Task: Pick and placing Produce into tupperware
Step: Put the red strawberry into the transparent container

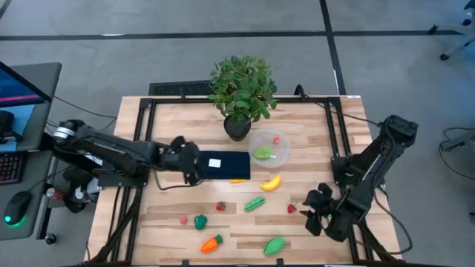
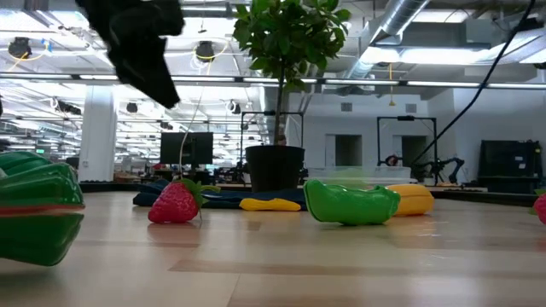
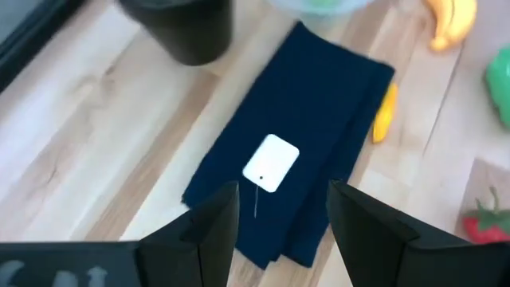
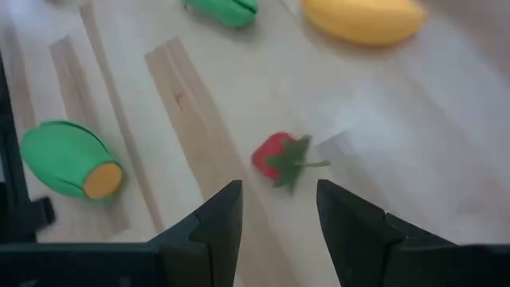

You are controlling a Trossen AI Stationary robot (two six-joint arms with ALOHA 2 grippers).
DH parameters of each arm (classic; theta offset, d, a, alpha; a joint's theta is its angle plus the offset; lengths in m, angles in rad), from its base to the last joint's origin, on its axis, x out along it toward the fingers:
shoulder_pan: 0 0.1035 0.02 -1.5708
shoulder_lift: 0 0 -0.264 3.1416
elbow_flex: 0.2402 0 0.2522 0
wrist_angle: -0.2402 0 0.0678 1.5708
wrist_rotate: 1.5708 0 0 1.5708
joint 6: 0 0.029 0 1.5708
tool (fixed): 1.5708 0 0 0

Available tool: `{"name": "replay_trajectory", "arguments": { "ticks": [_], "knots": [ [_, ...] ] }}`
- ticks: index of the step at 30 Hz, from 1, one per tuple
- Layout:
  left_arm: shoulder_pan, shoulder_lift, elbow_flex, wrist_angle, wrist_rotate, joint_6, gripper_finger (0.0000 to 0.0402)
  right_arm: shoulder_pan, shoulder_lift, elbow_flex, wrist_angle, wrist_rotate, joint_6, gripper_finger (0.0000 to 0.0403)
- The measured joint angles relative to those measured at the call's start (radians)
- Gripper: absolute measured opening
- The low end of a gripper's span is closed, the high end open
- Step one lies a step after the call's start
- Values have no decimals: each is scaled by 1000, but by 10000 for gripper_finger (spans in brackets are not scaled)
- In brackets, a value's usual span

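1. My right hand (image 4: 275, 219) hangs low over the right side of the table (image 1: 312, 230), near the front. The fingers are apart with nothing between them, and a little strawberry (image 4: 276, 159) sits on the wood just ahead of the gap. I'm lined up like that because it's the closest loose piece on my side, so my guess is that's the next grab.

2. My left hand (image 3: 280, 227) is moving at the left end of a dark blue cloth (image 3: 299, 119) with a white label (image 3: 271, 162), around the middle of the table. It's partly spread and holding nothing. The cloth isn't produce.

3. The tupperware (image 1: 269, 146) is toward the back of the table, a bit right of centre, just beside the potted plant (image 1: 239, 93). There's already a green piece (image 1: 263, 153) and a tiny red berry (image 1: 277, 139) in it, so the job's started but not by much.

4. Still out on the wood:
   - banana (image 1: 272, 182), just in front of the tupperware
   - long green piece (image 1: 254, 203) near the middle
   - carrot (image 1: 211, 242), along the front edge
   - green-and-orange piece (image 1: 274, 245), also along the front edge

5. The strawberry is small and rounded, so I reckon it could squirt out if I pinch it off-centre.
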Motion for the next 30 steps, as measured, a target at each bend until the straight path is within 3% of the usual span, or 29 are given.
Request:
{"name": "replay_trajectory", "arguments": {
  "ticks": [10,17,24,30],
  "knots": [
    [-31,-191,-83,-18,-128,-22,180,-15,112,0,172,-11,203,156],
    [-31,-201,-83,-19,-184,36,180,-69,150,0,147,-134,308,188],
    [-31,-202,-83,-18,-196,59,180,-122,148,0,169,-159,321,241],
    [-30,-201,-83,-18,-196,49,180,-153,148,0,168,-187,317,255]
  ]
}}
